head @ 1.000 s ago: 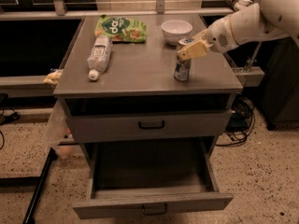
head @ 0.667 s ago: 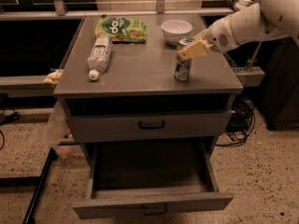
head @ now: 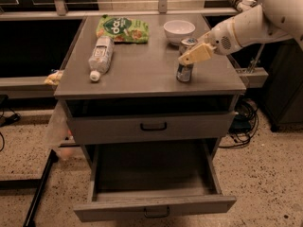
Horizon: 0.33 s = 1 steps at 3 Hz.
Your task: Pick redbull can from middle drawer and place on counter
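Note:
The redbull can stands upright on the counter, near its right front corner. My gripper reaches in from the right on a white arm and sits at the can's upper half, crossing in front of it. The middle drawer is pulled wide open at the bottom of the cabinet, and its dark inside holds nothing that I can see.
A clear white-capped plastic bottle lies on the counter's left side. A green snack bag and a white bowl sit at the back. The drawer above is shut. Cables lie on the floor at the right.

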Motion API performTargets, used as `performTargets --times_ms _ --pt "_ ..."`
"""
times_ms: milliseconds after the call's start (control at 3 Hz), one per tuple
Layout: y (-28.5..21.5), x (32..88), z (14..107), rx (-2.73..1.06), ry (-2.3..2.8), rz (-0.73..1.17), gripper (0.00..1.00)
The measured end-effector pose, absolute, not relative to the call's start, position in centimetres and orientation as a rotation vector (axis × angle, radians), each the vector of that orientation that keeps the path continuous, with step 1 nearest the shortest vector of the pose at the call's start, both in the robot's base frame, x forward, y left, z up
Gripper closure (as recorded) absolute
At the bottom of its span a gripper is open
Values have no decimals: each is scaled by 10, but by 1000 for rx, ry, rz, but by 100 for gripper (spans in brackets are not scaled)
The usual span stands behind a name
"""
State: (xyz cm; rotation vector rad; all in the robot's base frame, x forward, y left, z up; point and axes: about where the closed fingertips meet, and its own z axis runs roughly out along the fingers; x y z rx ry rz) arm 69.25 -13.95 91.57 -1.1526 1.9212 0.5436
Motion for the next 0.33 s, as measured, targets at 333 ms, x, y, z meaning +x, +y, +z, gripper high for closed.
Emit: performTargets --times_ms 333 --pt "-140 692 916 -1153 1921 544 0"
